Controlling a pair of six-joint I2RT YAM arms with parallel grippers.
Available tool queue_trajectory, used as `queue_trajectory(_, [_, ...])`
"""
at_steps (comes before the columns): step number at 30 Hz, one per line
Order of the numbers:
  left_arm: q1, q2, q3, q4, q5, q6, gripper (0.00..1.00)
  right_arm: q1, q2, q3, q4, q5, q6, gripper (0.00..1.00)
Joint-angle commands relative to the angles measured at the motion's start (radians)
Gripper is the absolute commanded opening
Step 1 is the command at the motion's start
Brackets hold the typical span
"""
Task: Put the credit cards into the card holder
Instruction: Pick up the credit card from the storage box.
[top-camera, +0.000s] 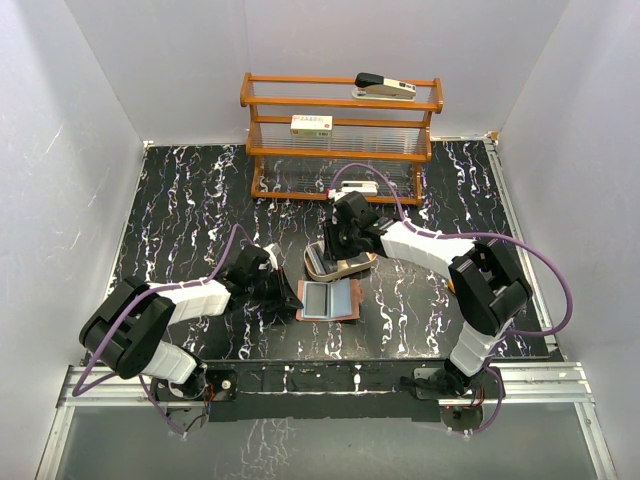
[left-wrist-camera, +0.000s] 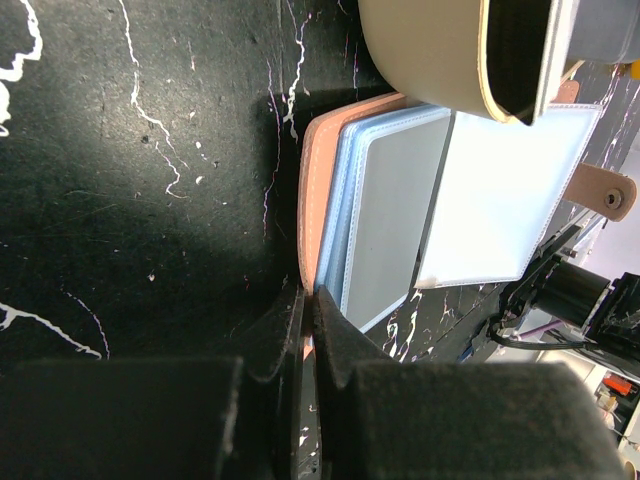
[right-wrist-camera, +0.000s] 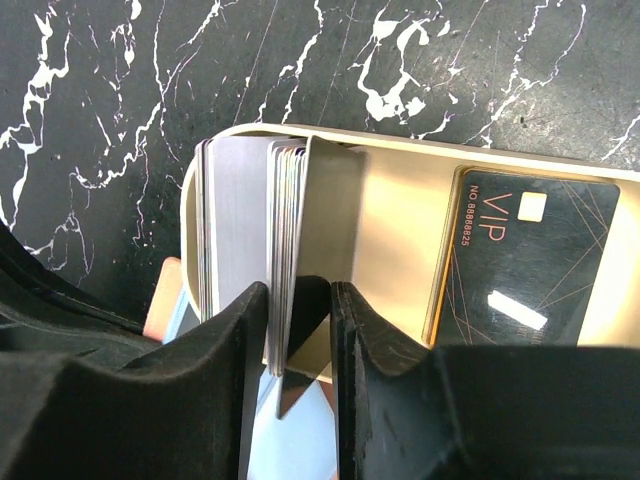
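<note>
The card holder (top-camera: 330, 300) lies open on the black marble table, its brown leather outside and its bluish-grey pockets (left-wrist-camera: 390, 210) facing up. My left gripper (left-wrist-camera: 309, 300) is shut on the holder's left leather edge (left-wrist-camera: 316, 180). In the top view the left gripper (top-camera: 288, 290) sits just left of the holder. The credit cards (right-wrist-camera: 285, 220) stand on edge in a tan tray (right-wrist-camera: 400, 230). My right gripper (right-wrist-camera: 300, 310) straddles one stack of them. The stack touches the left finger, with a gap to the right finger. A dark VIP card (right-wrist-camera: 525, 265) lies flat in the tray.
The tan tray (top-camera: 352, 268) sits just behind the holder, under my right gripper (top-camera: 338, 250). A wooden rack (top-camera: 340, 150) stands at the back with a stapler (top-camera: 385, 87) on top and a white box (top-camera: 311, 124) on its shelf. White walls enclose the table.
</note>
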Motion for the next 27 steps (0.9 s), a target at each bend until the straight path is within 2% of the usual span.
queue_trajectory(1, [-0.001, 0.006, -0.002, -0.020, -0.017, 0.016, 0.00, 0.003, -0.024, -0.002, 0.032, -0.005, 0.000, 0.24])
queue_trajectory(5, [-0.002, 0.010, 0.002, -0.021, -0.015, 0.018, 0.00, 0.004, -0.029, 0.000, 0.021, 0.011, 0.003, 0.27])
queue_trajectory(6, [-0.002, 0.012, 0.004, -0.022, -0.015, 0.018, 0.00, 0.004, -0.034, -0.002, 0.020, 0.014, 0.003, 0.24])
queue_trajectory(9, [-0.002, 0.015, 0.003, -0.021, -0.014, 0.018, 0.00, 0.003, -0.038, -0.003, 0.017, 0.018, 0.002, 0.07])
queue_trajectory(11, [-0.002, 0.016, 0.004, -0.019, -0.015, 0.018, 0.00, 0.002, -0.037, 0.000, 0.012, 0.025, 0.004, 0.04])
queue_trajectory(13, [-0.001, 0.017, 0.002, -0.019, -0.014, 0.018, 0.00, 0.001, -0.035, 0.003, 0.001, 0.033, 0.008, 0.07])
queue_trajectory(16, [-0.001, 0.015, 0.003, -0.021, -0.014, 0.018, 0.00, 0.003, -0.038, 0.003, -0.002, 0.047, 0.010, 0.24])
queue_trajectory(18, [-0.001, 0.015, 0.004, -0.025, -0.015, 0.019, 0.00, 0.001, -0.042, 0.003, -0.008, 0.061, 0.013, 0.28])
queue_trajectory(21, [-0.001, 0.016, 0.007, -0.025, -0.015, 0.020, 0.00, -0.008, -0.054, -0.005, -0.006, 0.058, 0.013, 0.02])
queue_trajectory(23, [-0.001, 0.016, 0.007, -0.027, -0.015, 0.020, 0.00, -0.011, -0.063, -0.014, 0.002, 0.047, 0.016, 0.00])
queue_trajectory(24, [-0.001, 0.015, 0.007, -0.028, -0.016, 0.021, 0.00, -0.012, -0.065, -0.017, 0.002, 0.048, 0.016, 0.02])
queue_trajectory(26, [-0.002, 0.015, 0.004, -0.029, -0.015, 0.021, 0.00, -0.015, -0.064, -0.018, -0.004, 0.051, 0.014, 0.23])
queue_trajectory(27, [-0.002, 0.014, 0.003, -0.029, -0.016, 0.021, 0.00, -0.014, -0.064, -0.018, -0.009, 0.054, 0.015, 0.30])
